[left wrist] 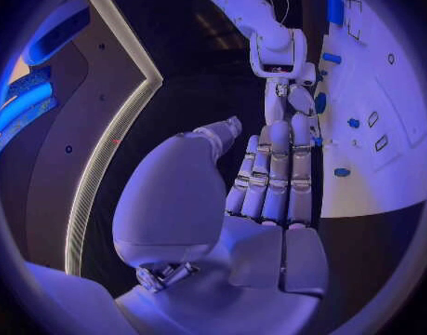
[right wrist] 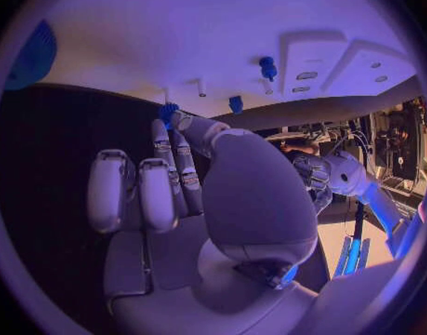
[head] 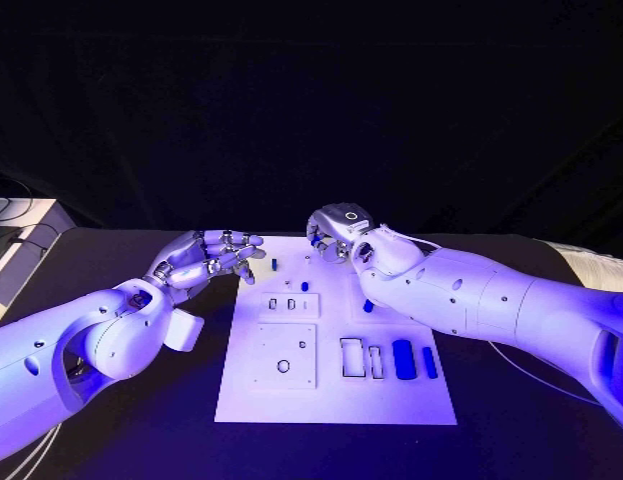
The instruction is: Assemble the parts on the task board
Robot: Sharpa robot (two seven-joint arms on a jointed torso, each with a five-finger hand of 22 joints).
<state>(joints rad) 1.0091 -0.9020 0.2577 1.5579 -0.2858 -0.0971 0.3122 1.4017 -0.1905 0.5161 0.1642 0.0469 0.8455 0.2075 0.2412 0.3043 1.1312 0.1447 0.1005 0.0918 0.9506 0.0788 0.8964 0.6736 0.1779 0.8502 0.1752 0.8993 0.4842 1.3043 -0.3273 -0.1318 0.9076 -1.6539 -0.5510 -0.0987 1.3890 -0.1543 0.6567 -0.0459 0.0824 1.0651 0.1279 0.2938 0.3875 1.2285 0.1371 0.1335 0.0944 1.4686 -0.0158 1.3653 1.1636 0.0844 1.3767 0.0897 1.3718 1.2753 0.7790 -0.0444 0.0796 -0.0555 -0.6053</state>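
White task board (head: pixel 333 395) lies flat at the middle of the black table (head: pixel 542 420). Blue parts (head: pixel 403 359) rest in slots along its near right area; smaller ones sit toward the far edge. Right hand (head: pixel 346 234) hangs over the far edge, fingers curled down, a small blue part (right wrist: pixel 167 112) at its fingertips; a firm hold cannot be confirmed. Left hand (head: pixel 207 257) sits at the board's far left edge, fingers partly bent and close together, holding nothing.
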